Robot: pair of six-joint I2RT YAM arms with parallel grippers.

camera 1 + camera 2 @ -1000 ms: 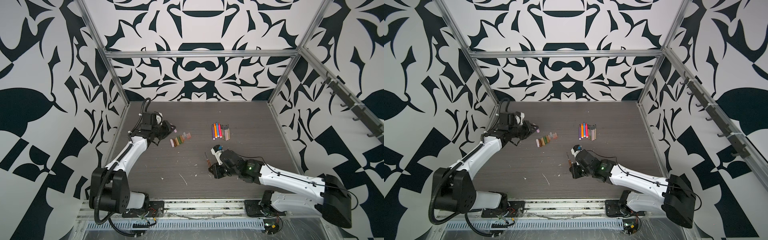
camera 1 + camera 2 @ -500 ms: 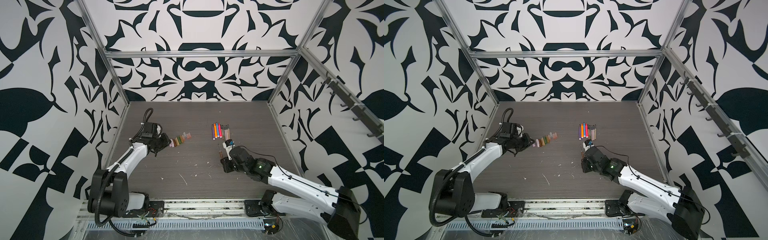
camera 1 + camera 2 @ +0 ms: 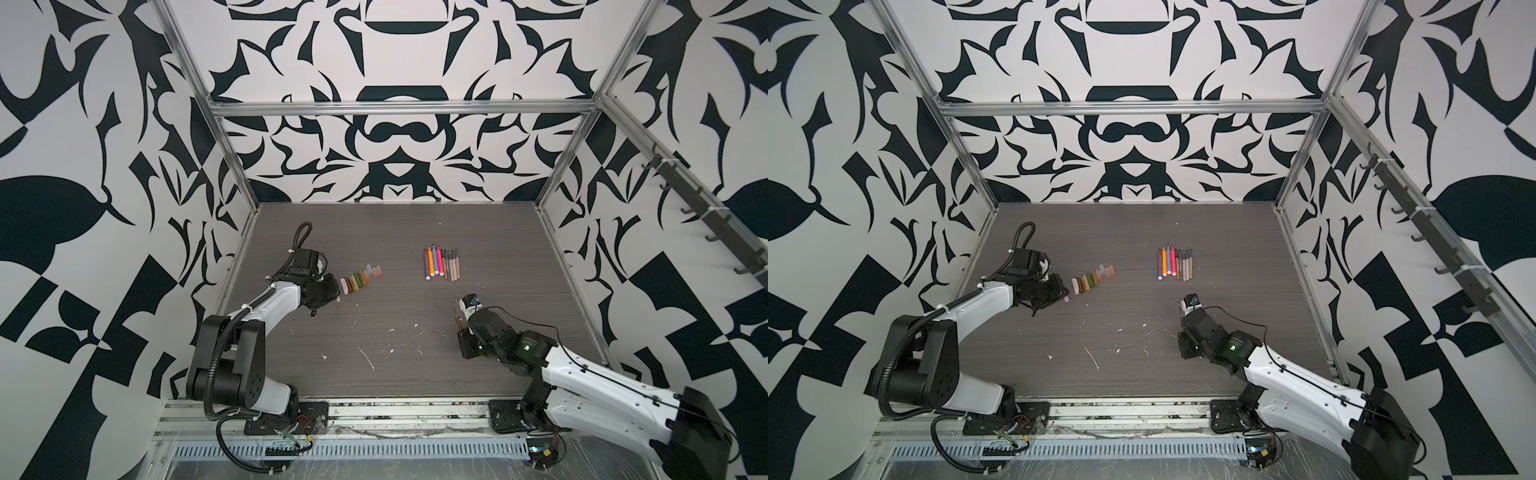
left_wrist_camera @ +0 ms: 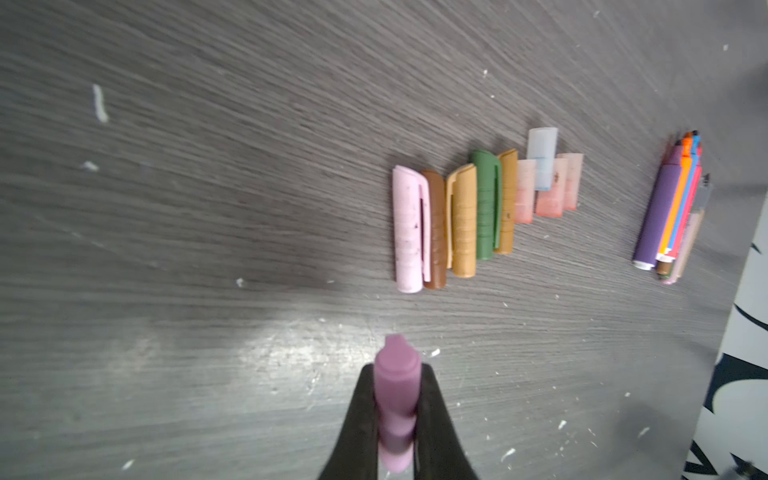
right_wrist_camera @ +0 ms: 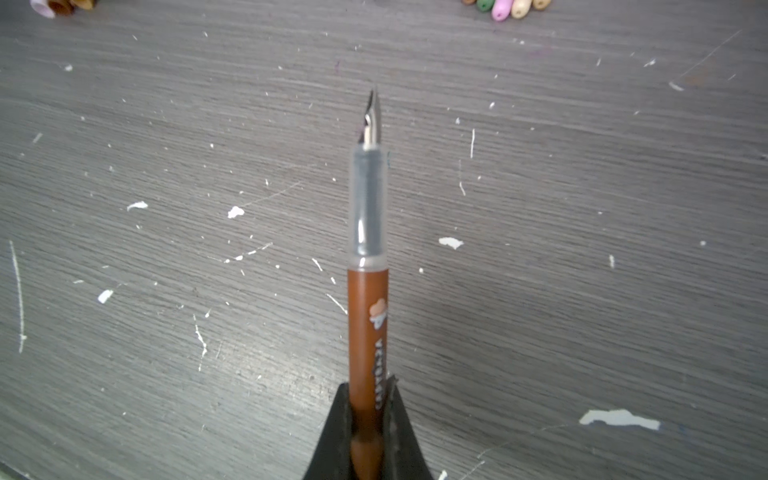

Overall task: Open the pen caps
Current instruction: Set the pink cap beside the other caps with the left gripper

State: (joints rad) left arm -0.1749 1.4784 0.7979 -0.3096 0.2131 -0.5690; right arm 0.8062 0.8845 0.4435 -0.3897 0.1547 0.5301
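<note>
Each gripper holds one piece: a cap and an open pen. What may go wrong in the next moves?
1. The left gripper pinches the lilac cap close to the row of caps; setting it down may knock the pale pink end cap out of line.
2. The right gripper grips the brown pen only at its rear, so the bare nib may swing and mark the table.

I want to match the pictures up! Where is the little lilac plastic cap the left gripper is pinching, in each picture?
In a top view: lilac plastic pen cap, left of middle.
In a top view: same place.
Left wrist: bottom middle, pinched in the left gripper.
Right wrist: not in it.
Shared landmark: the row of loose coloured caps lying beside it.
</note>
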